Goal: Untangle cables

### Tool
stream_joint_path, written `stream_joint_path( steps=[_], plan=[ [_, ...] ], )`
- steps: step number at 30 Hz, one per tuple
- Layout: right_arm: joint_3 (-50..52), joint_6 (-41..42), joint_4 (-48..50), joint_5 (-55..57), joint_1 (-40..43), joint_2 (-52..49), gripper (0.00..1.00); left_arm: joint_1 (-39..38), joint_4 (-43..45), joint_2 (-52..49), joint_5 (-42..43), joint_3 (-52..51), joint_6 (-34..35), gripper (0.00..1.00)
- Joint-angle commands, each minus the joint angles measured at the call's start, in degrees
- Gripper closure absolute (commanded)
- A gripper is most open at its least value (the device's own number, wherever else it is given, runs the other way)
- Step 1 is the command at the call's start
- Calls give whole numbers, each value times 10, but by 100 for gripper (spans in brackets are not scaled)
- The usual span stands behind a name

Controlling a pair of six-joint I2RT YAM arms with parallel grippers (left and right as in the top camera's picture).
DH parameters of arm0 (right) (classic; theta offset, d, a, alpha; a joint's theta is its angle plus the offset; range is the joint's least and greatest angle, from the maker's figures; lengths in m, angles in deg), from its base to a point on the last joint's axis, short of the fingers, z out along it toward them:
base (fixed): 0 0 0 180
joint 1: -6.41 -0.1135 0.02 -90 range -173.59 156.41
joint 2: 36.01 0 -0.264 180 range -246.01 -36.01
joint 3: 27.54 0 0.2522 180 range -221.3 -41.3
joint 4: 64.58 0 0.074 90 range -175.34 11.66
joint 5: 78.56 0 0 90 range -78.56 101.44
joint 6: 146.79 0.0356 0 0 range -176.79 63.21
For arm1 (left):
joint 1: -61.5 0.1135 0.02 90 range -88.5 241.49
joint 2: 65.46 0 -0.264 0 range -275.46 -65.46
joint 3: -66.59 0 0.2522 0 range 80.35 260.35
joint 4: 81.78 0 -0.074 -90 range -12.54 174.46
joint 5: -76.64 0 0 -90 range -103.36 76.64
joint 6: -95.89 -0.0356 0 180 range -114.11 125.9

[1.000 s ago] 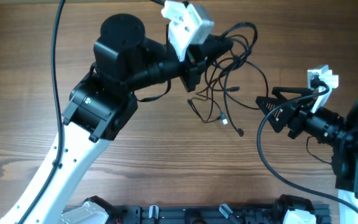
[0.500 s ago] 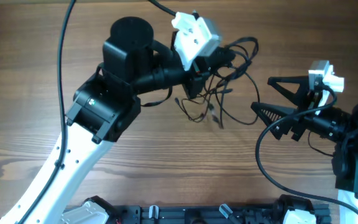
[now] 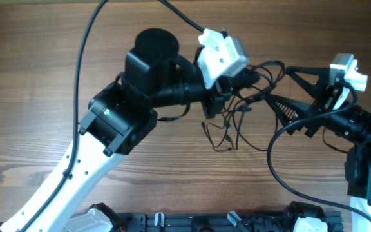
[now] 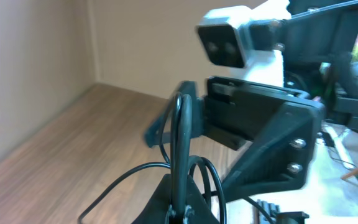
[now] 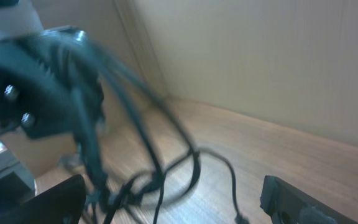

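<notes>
Brown wood table (image 3: 31, 77) lying under both arms. Plain tan wall (image 5: 260, 62) standing behind. Left gripper (image 3: 245, 78) pinching cables (image 3: 225, 129). Right gripper (image 3: 287, 88) gaping wide, fingers apart.

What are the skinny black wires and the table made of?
The wires look like soft plastic or rubber coating, slightly shiny, since they bend into loose loops; what's inside is hidden. The table looks like brown wood, or a wood-look top, matte, with grain lines.

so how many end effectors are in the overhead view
2. The left end effector is at top centre, shut on the cables; the right end effector is open at the right, beside them.
</notes>
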Motion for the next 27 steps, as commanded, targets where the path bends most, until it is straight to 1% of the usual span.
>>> stream_joint_path(
  steps=[1,3,5,6,7,8,9,10,11,13,14,16,17,18,19,24,27],
  plan=[
    [-1,21,10,8,-1,6,10,-32,2,-3,13,9,-11,96],
    [-1,16,10,-1,-1,6,20,-46,-1,-3,13,9,-37,96],
    [-1,16,13,-9,-1,6,30,-52,-1,-4,13,9,-37,96],
    [-1,16,12,-9,-1,6,40,-51,-1,-4,12,9,-37,96],
    [-1,16,12,-9,-1,6,60,-51,-3,-6,9,9,-37,96],
    [-1,16,12,-9,-1,6,75,-51,-4,-7,6,9,-37,96],
    [-1,17,12,-9,-1,6,92,-51,-5,-9,0,9,-37,96],
    [-1,18,12,-9,-1,6,96,-51,-7,-11,-1,9,-37,95],
    [-1,18,12,-9,-1,6,96,-51,-7,-14,-2,9,-37,81],
    [-1,18,10,-8,-1,6,96,-51,-8,-18,-11,9,-37,56],
    [-1,18,9,-8,-1,6,96,-51,-8,-18,-11,9,-37,41],
    [-1,18,2,-3,-1,6,96,-51,-8,-18,-11,9,-37,22],
    [-1,18,0,-2,-1,6,96,-51,-8,-18,-11,9,-37,11],
    [-1,20,1,-2,-1,6,96,-51,-11,-18,-11,9,-37,3],
    [-1,21,1,-2,-1,6,96,-51,-14,-18,-11,9,-37,0],
    [-1,39,1,30,-1,6,96,-51,-44,-18,-8,9,-34,0],
    [-1,65,1,59,-1,6,96,-51,-65,-18,-8,9,-34,0]
  ],
)
